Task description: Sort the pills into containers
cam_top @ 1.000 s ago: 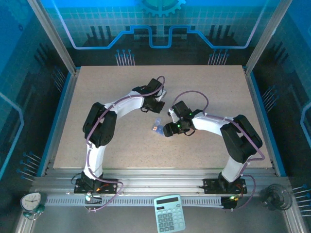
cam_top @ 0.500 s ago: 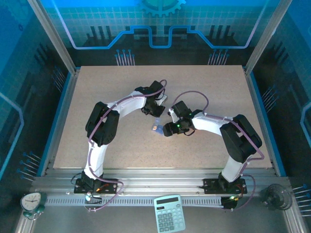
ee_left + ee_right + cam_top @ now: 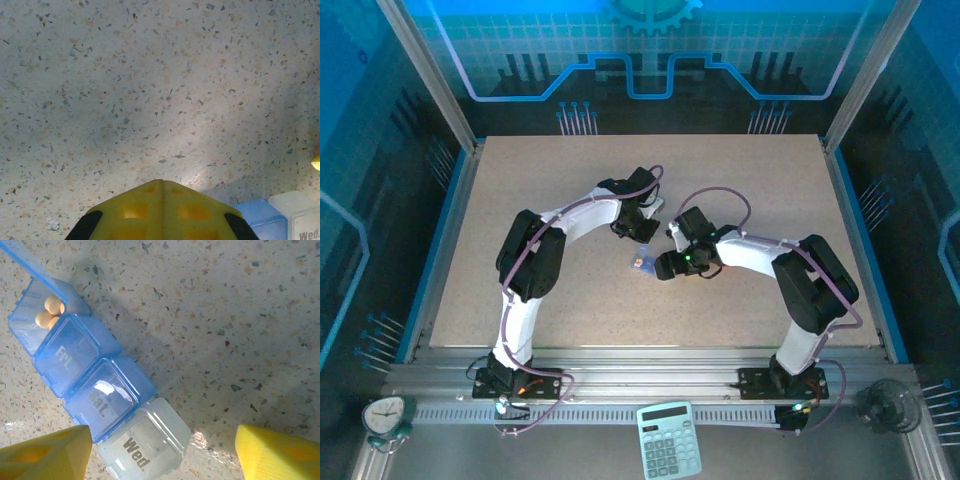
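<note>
The table [image 3: 540, 170] is bare over most of its top: far half, left and right sides all free, also the near strip in front of the arm bases. Edges: metal posts [image 3: 425, 75] and blue panels [image 3: 360, 150] wall in the far, left and right sides; an alu rail [image 3: 640, 385] runs along the near edge. The left arm [image 3: 525, 255] and right arm [image 3: 810, 280] bend in and nearly meet at table centre, so room there is tight

The pill box [image 3: 95, 375] lies flat at centre, set at an angle. Its compartments [image 3: 107, 397] stand in a row: end one w/ lid up holds a few orange pills [image 3: 50, 312], then blue "Fri." and "Sat." w/ lids down, then clear "Wed." at the other end

The right gripper [image 3: 164, 440] is released, yellow fingers [image 3: 45, 452] well apart. The "Wed." end sits betw. them, close by one finger; contact there can't be told. Other finger is well clear, bare table betw.

The left gripper [image 3: 162, 192] is clenched, its fingers [image 3: 135, 215] pressed flat together, just beside the box on its far side; a box corner shows by the tip. Bare speckled top lies ahead of it. The small yellow rounded thing [image 3: 316, 162] near the box, cut by the frame edge, is a fingertip of the right gripper

Off the table, near side: calculator [image 3: 669, 452] at mid, clock [image 3: 385, 415] near left, small fan [image 3: 880, 405] near right, all well apart from the arms' working spot
</note>
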### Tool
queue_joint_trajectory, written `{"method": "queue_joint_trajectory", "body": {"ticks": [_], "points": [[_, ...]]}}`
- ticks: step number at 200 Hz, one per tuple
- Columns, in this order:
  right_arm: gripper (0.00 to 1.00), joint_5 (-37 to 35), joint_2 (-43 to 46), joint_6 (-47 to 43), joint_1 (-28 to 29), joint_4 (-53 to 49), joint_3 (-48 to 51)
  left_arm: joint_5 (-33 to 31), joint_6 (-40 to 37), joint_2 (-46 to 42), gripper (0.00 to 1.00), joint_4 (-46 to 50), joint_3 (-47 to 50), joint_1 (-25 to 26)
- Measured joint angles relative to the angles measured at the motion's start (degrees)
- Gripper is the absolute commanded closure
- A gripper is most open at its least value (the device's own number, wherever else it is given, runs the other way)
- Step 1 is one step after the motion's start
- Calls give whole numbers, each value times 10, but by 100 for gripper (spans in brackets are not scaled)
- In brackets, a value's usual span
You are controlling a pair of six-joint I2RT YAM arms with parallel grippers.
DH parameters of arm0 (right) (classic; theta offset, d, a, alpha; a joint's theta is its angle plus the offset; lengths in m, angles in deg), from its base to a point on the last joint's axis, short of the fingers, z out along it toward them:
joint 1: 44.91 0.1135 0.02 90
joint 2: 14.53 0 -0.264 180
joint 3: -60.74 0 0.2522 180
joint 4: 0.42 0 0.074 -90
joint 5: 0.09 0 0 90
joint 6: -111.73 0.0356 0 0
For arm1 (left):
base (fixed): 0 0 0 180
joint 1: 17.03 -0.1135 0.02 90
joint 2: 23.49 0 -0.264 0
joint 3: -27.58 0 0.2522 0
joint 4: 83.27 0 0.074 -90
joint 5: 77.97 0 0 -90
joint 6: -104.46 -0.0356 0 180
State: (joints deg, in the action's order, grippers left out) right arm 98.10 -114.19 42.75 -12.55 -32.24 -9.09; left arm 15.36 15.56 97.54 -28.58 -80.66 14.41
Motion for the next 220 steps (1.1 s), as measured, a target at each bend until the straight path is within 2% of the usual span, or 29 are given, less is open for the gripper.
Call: {"method": "queue_joint_trajectory", "body": {"ticks": [220], "points": [[25, 15, -33, 6, -26, 4, -31, 16, 0, -12, 100, 13, 5, 2]]}}
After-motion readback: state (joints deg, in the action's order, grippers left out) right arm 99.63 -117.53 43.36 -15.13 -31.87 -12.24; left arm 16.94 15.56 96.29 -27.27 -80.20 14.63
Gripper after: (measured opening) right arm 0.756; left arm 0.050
